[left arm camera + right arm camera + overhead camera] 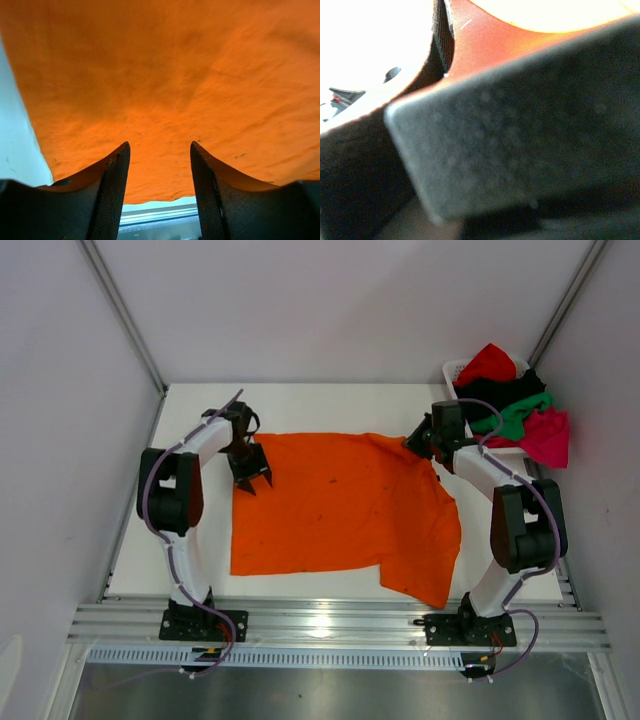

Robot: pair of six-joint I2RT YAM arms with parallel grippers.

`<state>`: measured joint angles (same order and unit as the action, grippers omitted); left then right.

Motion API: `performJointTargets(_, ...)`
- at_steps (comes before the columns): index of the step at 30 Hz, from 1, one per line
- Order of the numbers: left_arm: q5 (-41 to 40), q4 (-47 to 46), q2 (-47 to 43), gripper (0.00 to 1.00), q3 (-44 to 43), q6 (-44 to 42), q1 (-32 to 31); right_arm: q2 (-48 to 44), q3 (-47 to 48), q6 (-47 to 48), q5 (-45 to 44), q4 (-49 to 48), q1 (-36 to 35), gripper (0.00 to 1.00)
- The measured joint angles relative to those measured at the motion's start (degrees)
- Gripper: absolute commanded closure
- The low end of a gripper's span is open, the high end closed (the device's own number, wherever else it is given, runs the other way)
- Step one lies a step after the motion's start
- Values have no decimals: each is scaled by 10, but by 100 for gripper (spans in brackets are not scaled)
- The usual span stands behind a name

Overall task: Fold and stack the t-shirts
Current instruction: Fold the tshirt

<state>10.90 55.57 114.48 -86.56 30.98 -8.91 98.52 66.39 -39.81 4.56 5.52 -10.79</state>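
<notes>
While the orange t-shirt [340,510] lies spread open across the middle of the tabletop [300,402], your left gripper [251,477] hangs over its far left corner. Its fingers [112,170] are apart, with only cloth showing below them. Your right gripper [415,446] sits at the shirt's far right corner. Its wrist view is badly blurred, but orange cloth shows pinched against the pads [520,140], so read it as clamped on the fabric. At the far right corner of the tabletop, the white basket [452,370] holds a heap: the red t-shirt [487,362], black t-shirt [520,385], green t-shirt [515,415] and magenta-pink t-shirt [548,435], the last draped over the side.
</notes>
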Motion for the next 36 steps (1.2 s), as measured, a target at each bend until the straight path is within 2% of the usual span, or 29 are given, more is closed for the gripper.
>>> performJointTargets(9, 34, -31, -2, 45, 86, 3, -27, 5, 0, -7, 9, -3, 0, 95)
performJointTargets(20, 65, -77, -45, 47, 154, 18, -53, 5, 0, -7, 12, -7, 0, 95)
performJointTargets(36, 27, -105, -137, 47, 251, 46, -93, 5, -8, -7, 12, -7, 2, 95)
